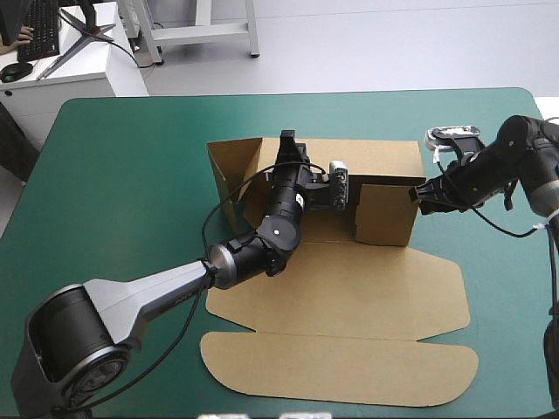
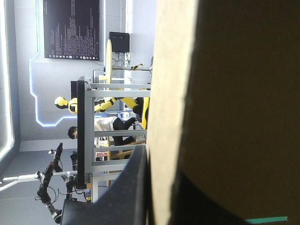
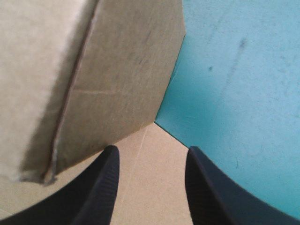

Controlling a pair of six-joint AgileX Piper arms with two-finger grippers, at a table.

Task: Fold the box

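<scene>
Teal-green cover (image 1: 131,175) w/ brown box (image 1: 349,279): far walls up, lid flat.

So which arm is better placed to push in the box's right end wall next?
Right, probably. The right gripper is open at the right end of the box, close beside the raised end wall. The left gripper is shut on the far wall, apparently keeping it upright.
</scene>
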